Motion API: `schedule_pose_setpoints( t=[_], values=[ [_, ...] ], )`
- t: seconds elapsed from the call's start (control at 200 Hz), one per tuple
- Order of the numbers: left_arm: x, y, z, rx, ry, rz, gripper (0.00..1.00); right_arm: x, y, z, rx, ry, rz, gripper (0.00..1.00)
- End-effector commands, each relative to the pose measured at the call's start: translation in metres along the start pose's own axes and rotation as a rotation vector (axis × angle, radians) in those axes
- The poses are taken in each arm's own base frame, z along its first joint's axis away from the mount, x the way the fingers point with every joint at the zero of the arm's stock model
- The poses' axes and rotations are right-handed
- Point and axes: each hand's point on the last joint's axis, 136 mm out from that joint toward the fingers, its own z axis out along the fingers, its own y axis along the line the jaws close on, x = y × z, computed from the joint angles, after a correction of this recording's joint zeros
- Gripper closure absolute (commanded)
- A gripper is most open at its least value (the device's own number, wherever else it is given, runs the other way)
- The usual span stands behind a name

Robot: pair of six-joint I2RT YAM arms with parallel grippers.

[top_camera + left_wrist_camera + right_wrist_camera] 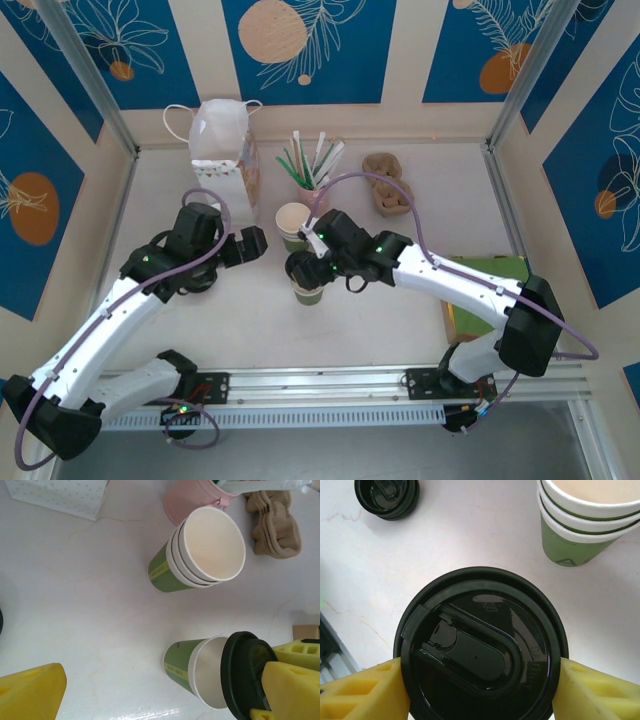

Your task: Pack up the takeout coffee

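Observation:
A green paper cup (187, 667) stands on the white table, its pale inside showing. A round black lid (480, 655) is held above the cup and does not sit on it. My right gripper (303, 265) is shut on the lid, with a yellow finger (360, 692) at each side. From above, the lid hides part of the cup (308, 292). My left gripper (262, 243) is open just left of the cup, holding nothing; both of its yellow fingers (30, 692) show low in the left wrist view.
A stack of lidless green cups (293, 225) stands just behind the cup, and a pink cup of straws (312, 180) behind that. A white bag (225, 150) is at the back left and a brown cup carrier (388, 182) at the back right. Spare black lids (387, 497) lie to the left.

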Motion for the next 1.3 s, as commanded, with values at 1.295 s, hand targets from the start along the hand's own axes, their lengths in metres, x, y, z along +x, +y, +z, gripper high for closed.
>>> schedule_pose_setpoints(
  t=[1.295],
  values=[
    [0.010,0.007,0.004,-0.060,0.016,0.021,0.00,0.023,0.001,0.021,0.185,0.011,-0.224,0.31]
  ],
)
